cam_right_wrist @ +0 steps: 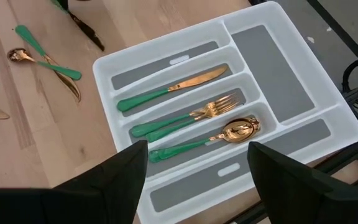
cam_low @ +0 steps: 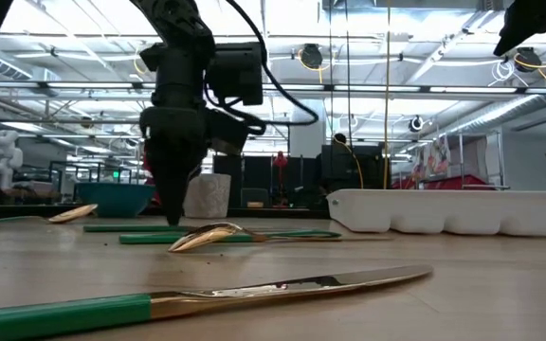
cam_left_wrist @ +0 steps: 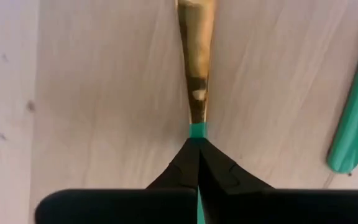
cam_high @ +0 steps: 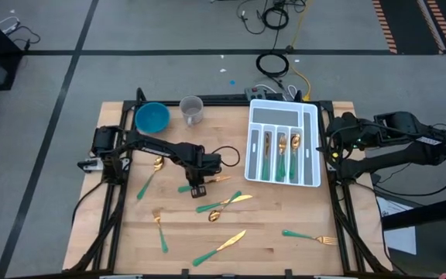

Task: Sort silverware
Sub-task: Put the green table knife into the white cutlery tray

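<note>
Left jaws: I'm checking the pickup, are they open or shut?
Shut. In the left wrist view the left gripper has its jaws pressed together on the teal handle of a gold-headed utensil lying on the table.

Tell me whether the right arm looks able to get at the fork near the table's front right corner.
Probably yes. The right hand hangs open above the tray, holding nothing, and the fork lies alone on bare wood on that arm's side. The left hand, shut on a handle, is well away.

tray (cam_high: 311,147) on worktop (cam_high: 285,209) right side, knife, forks, spoon inside | bowl (cam_high: 152,117) and cup (cam_high: 191,109) back left | loose silverware (cam_high: 219,247) scattered in front
</note>
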